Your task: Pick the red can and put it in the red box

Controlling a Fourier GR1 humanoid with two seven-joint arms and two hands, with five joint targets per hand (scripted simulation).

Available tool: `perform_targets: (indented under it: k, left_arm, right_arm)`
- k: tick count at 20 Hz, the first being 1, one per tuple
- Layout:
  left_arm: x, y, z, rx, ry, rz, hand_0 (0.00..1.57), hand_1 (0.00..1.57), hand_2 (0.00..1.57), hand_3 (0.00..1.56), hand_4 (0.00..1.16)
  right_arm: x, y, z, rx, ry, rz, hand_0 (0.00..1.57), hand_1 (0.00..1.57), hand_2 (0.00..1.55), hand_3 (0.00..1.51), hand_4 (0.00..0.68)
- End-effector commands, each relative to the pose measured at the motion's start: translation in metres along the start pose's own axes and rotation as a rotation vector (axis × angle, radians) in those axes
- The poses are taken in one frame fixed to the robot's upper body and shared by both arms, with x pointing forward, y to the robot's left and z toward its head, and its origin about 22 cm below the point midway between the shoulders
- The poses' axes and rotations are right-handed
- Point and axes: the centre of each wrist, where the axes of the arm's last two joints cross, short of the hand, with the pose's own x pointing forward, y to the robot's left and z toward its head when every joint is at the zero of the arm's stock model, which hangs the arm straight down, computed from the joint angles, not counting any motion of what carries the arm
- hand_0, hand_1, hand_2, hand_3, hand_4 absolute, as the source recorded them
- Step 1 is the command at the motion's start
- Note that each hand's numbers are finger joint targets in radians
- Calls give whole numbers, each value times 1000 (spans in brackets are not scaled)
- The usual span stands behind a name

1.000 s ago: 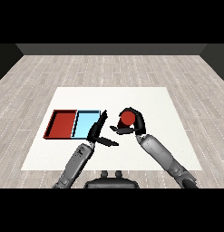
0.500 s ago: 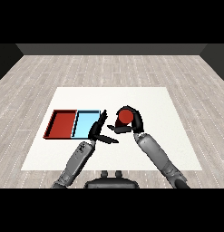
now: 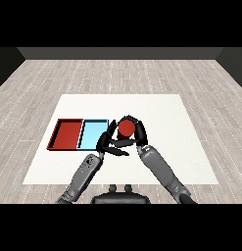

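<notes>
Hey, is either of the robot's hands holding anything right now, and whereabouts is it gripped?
The right hand holds the red cylindrical can, fingers and thumb curled round its sides. The left hand holds nothing, its fingers straight.

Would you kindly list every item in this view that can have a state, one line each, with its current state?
red can: held above the table, right of the trays, not in any tray.
right hand: fingers curled round the red can.
left hand: open, fingers straight, holding nothing, beside the can.
red tray: flat on the table, nothing in it.
light blue tray: flat beside the red tray, nothing in it.
</notes>
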Motion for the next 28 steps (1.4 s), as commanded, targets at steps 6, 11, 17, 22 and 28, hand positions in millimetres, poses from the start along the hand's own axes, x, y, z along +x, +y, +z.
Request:
perform_targets:
  k: [6, 11, 17, 22, 28]
  left_arm:
    - [-4, -3, -11, -30, -59, 34, 0, 0, 0, 0, 0]
    - [-1, 7, -14, 41, 23, -39, 0, 0, 0, 0, 449]
    - [4, -12, 4, 230, 47, -9, 1571, 1571, 1518, 1333, 688]
    - [2, -17, 0, 245, 61, -3, 1571, 1571, 1498, 1348, 723]
    - [15, -5, 3, 271, -29, 9, 1571, 1571, 1528, 1432, 916]
  right_arm:
    - [0, 17, 6, 37, -21, -46, 1421, 1421, 1405, 1364, 520]
    - [-1, 45, 18, 55, -30, -80, 1464, 1464, 1416, 1366, 501]
    - [-3, 37, 8, 81, -46, -60, 1470, 1470, 1438, 1384, 542]
    - [3, 45, -1, 88, -29, -85, 1485, 1485, 1441, 1379, 526]
    - [-22, 34, -2, 69, -33, -62, 1470, 1470, 1443, 1391, 516]
